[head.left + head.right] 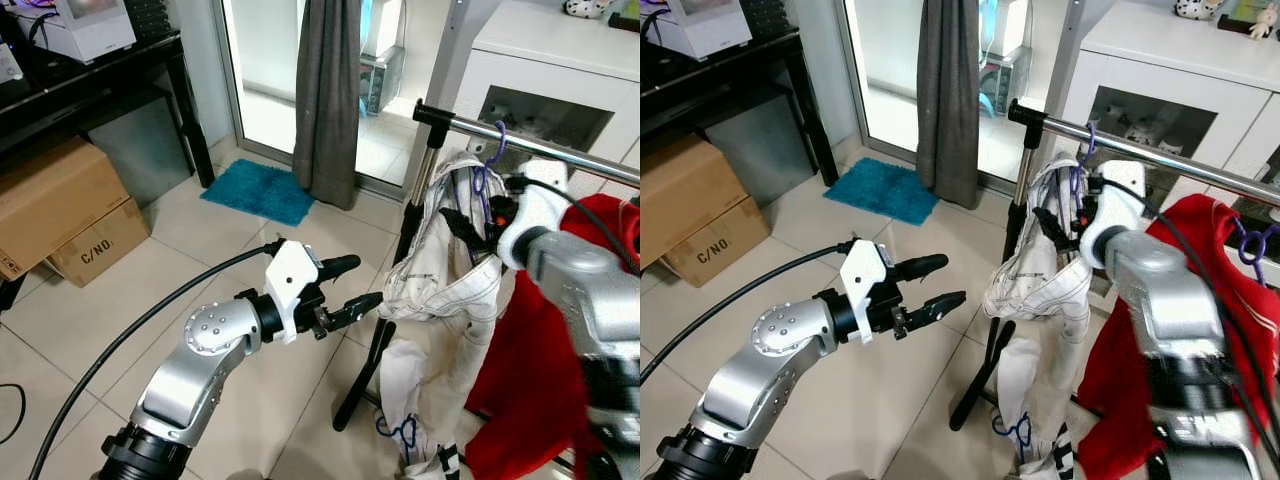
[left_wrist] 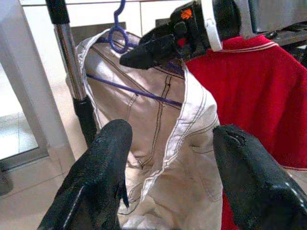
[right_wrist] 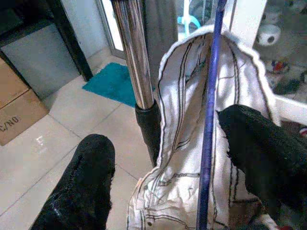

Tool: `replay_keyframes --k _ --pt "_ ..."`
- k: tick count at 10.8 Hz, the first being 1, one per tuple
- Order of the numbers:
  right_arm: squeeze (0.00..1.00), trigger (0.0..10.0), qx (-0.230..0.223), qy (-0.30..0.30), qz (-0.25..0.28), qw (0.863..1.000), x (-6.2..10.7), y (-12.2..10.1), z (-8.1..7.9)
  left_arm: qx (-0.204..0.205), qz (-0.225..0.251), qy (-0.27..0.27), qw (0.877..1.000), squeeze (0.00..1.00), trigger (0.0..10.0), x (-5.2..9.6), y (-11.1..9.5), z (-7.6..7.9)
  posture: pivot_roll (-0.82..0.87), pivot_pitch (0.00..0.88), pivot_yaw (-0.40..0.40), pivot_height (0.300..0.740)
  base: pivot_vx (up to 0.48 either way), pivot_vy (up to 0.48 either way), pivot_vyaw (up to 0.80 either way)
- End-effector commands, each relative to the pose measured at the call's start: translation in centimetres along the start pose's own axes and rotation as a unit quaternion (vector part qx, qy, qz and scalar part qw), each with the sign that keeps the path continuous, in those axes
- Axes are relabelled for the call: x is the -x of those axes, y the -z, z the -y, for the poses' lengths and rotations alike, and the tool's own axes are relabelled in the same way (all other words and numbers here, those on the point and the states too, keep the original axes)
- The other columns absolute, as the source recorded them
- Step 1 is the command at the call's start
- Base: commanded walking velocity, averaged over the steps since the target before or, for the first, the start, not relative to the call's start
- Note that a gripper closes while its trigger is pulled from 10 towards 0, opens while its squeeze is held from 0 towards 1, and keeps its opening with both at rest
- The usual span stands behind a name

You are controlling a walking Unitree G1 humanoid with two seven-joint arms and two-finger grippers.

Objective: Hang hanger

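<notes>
Between the right gripper's (image 3: 168, 177) spread black fingers (image 3: 81, 187) hangs a white garment (image 3: 192, 143) on a purple hanger (image 3: 209, 120), just beside a chrome rack pole (image 3: 134, 52), with a teal mat (image 3: 112, 84) on the tiled floor (image 3: 48, 143) beyond.

Polished chrome metal rail (image 1: 560, 145): glossy, smooth. Cream woven cloth garment (image 1: 440, 290): matt, dark-stitched. Thin purple plastic hanger (image 1: 492, 160): smooth. Brown cardboard box (image 1: 60, 200): matt.

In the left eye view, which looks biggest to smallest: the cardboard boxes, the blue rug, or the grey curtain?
1. Cardboard boxes, taken together
2. Grey curtain
3. Blue rug

The boxes are cut by the picture's edge and the curtain by its top, so their full sizes are unsure.
</notes>
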State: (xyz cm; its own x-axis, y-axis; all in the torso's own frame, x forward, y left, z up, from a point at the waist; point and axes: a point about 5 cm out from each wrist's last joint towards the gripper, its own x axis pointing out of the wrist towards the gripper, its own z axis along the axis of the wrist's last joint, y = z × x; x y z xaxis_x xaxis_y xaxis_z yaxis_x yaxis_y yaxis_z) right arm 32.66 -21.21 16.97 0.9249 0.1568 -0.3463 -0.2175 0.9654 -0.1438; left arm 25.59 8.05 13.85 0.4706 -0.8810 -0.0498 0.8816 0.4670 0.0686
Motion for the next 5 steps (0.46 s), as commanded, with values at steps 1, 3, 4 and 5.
replay_keyframes --k 1,3,4,5 --pt "0.00 10.0 -0.003 0.013 0.002 1.000 -0.5 -0.5 0.1 -0.008 -0.001 -0.003 1.000 0.00 10.0 -0.1 -0.1 -0.2 0.03 0.000 0.008 0.740 0.000 0.000 0.00" --pt "0.00 10.0 -0.009 0.050 0.008 0.999 -1.7 -1.2 0.5 -0.010 0.004 -0.007 1.000 0.00 10.0 -0.1 -0.3 -0.4 0.03 0.000 0.007 0.740 0.000 0.000 0.00" --pt "0.00 10.0 -0.010 0.056 0.010 0.998 -1.9 -1.4 0.5 -0.010 0.005 -0.007 1.000 0.00 10.0 -0.1 -0.3 -0.4 0.03 0.000 0.007 0.740 0.000 0.000 0.00" --pt "0.00 10.0 -0.015 0.060 0.014 0.998 -2.2 -1.7 0.5 -0.010 0.007 -0.008 1.000 0.00 10.0 -0.1 -0.4 -0.3 0.03 0.000 0.007 0.740 0.000 0.000 0.00"
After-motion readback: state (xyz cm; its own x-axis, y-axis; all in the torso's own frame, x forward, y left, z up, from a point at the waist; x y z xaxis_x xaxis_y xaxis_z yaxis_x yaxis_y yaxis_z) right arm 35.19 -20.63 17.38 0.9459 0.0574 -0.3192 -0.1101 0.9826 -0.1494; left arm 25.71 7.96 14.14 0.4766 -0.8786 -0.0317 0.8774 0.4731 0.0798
